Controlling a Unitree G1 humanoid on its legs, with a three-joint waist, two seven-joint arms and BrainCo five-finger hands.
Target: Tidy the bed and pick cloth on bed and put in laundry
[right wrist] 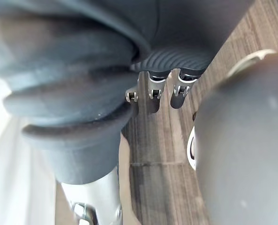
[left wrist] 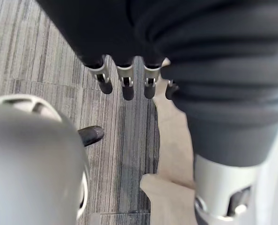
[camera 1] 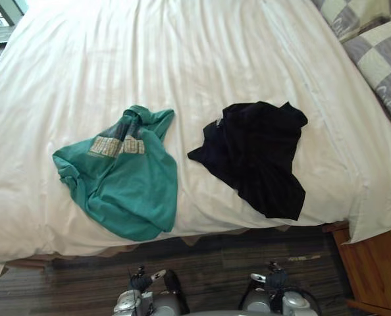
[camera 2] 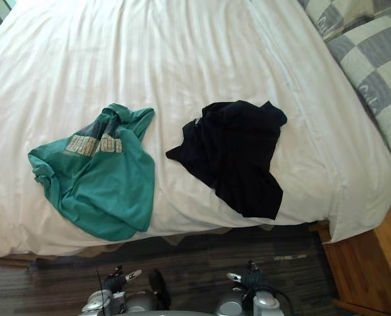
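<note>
- Dark striped plank floor [camera 1: 222,263] is nearest. L hand [left wrist: 125,84] & R hand [right wrist: 155,93] both hang over it, fingers straight, holding nothing.
- Brown wooden bedside cabinet [camera 1: 376,263] is on the right by the bed corner.
- Crumpled green printed T-shirt [camera 1: 120,181] lies on the white-sheeted bed [camera 1: 182,52], left side, near the front edge.
- Rumpled black garment [camera 1: 258,158] lies just right of it, w/ a gap between.
- Grey-and-cream checked pillows [camera 1: 380,59] are far right at the back.

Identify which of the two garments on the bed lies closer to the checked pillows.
The black garment; the green T-shirt lies on the side away from the pillows.
</note>
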